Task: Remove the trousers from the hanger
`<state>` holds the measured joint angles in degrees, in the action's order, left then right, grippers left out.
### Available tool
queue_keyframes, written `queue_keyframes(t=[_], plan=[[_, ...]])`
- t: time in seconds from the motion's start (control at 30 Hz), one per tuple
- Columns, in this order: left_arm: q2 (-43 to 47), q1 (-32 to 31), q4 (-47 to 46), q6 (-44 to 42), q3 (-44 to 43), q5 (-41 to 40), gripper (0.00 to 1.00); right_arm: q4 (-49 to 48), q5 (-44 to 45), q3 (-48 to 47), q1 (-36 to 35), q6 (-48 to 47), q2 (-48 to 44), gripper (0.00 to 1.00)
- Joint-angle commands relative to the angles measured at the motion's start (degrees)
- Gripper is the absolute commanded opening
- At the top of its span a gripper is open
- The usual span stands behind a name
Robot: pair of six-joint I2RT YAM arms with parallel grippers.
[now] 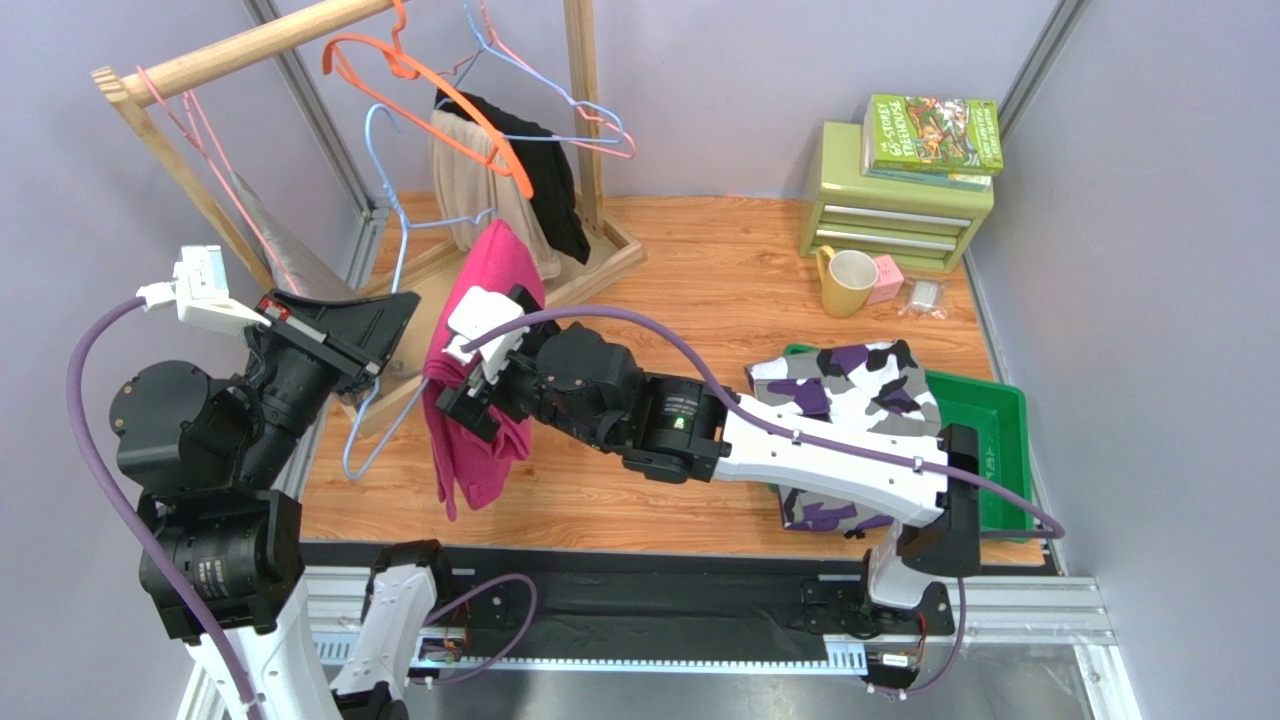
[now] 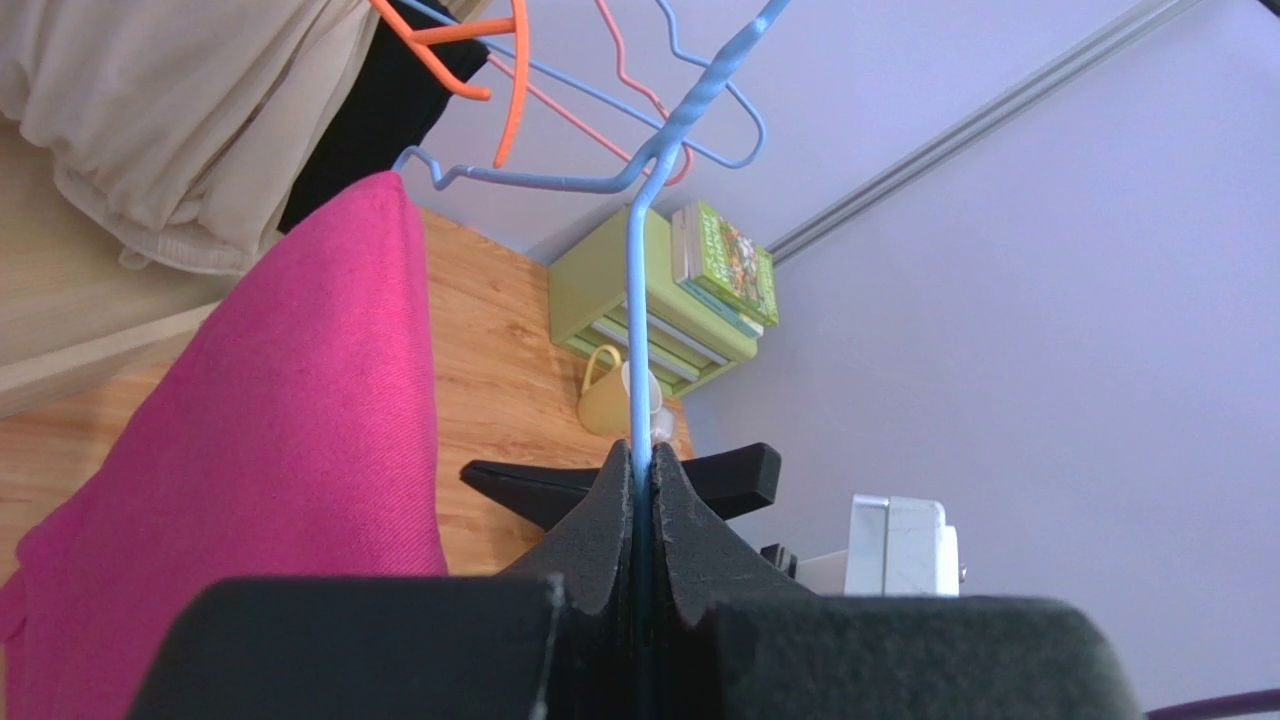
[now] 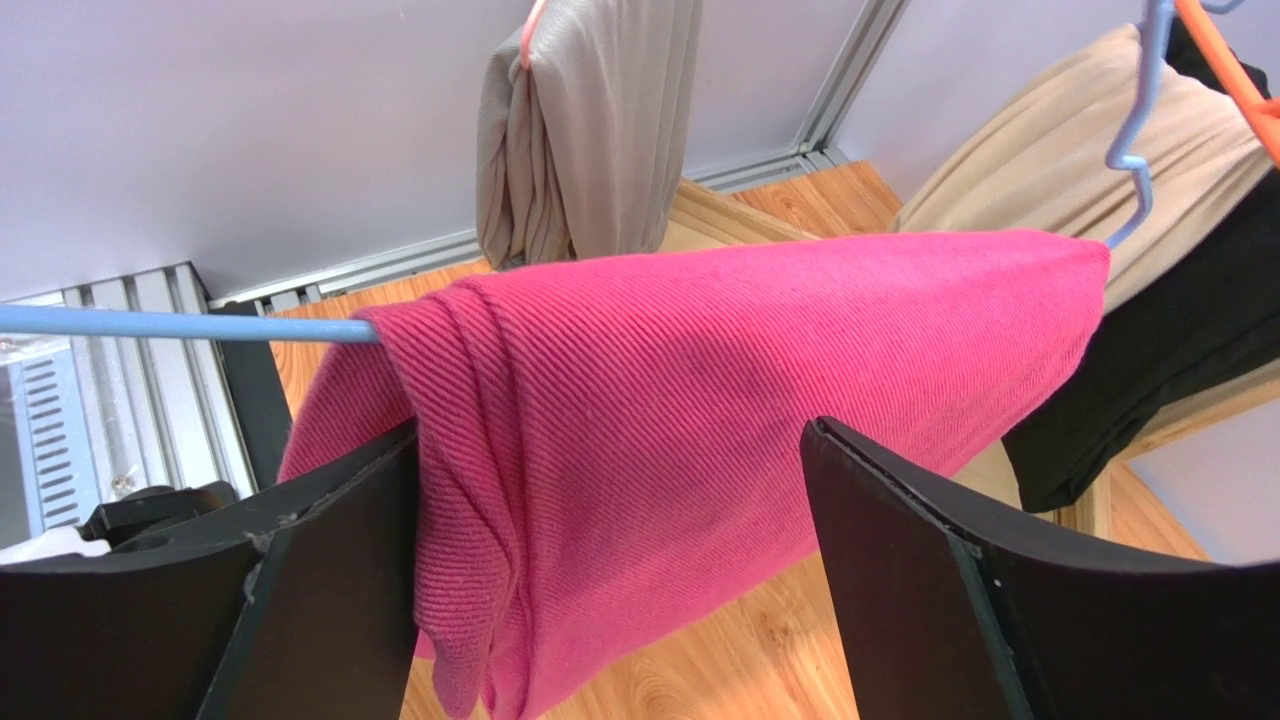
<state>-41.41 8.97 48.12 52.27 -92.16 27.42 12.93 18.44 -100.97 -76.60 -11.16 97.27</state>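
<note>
The magenta pink trousers hang folded over the bar of a light blue hanger. My left gripper is shut on that hanger's blue wire. My right gripper is open, its jaws standing either side of the hanging pink trousers in the right wrist view. The pink cloth also shows in the left wrist view. The purple, white and black camouflage trousers lie folded on the green tray at the right.
A wooden rack at the back left carries orange, pink and blue hangers, a beige garment and a black garment. A green drawer box with books, a yellow mug and small items stand at the back right.
</note>
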Motion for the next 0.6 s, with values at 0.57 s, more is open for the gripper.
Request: queue_keyframes(t=[0.57], plan=[[0.4, -1.2, -11.8, 0.2, -3.6, 1.2, 0.0, -0.2, -12.2, 3.7, 6.6, 5.1, -5.7, 0.9]])
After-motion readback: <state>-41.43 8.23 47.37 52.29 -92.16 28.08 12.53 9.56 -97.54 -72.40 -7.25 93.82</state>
